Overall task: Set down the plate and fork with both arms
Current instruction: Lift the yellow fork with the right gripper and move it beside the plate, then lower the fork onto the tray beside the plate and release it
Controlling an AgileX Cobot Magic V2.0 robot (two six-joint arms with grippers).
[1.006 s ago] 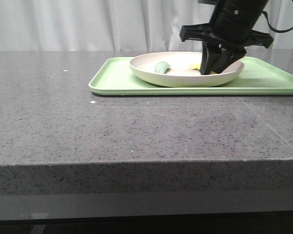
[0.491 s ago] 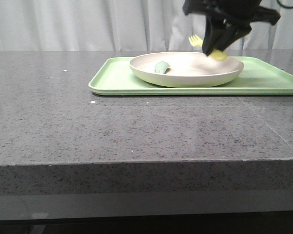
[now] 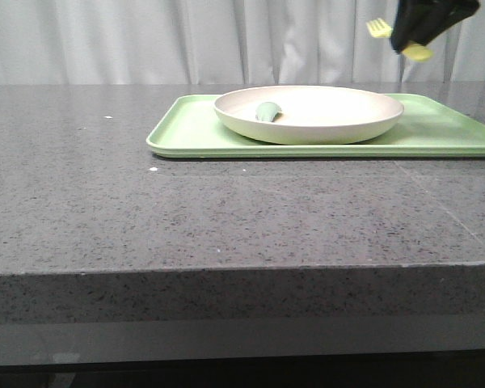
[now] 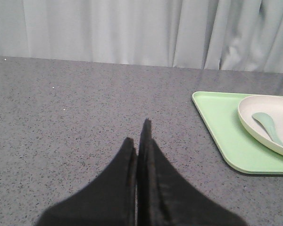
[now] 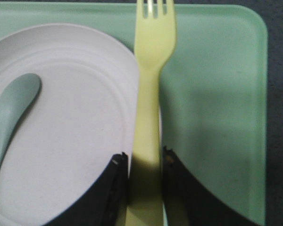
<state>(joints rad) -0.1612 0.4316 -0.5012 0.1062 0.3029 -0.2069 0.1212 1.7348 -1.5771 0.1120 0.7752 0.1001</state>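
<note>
The pale-yellow fork (image 3: 394,39) is being gripped by its handle between the fingers of the right end effector (image 3: 420,28), which is being held in the air above the plate (image 3: 307,113), toward the plate's right rim. The plate is being carried by a light-green tray (image 3: 194,129) on the grey speckled surface (image 3: 226,210). A small grey-green spoon (image 3: 267,111) is lying inside the plate (near its left rim). The left end effector (image 4: 140,141), with fingers pressed together and nothing between them, is being held over the surface, left of the tray.

Soft even daylight; plate (image 3: 309,113) interior glares white; end effector (image 4: 140,141) blurred close up.
</note>
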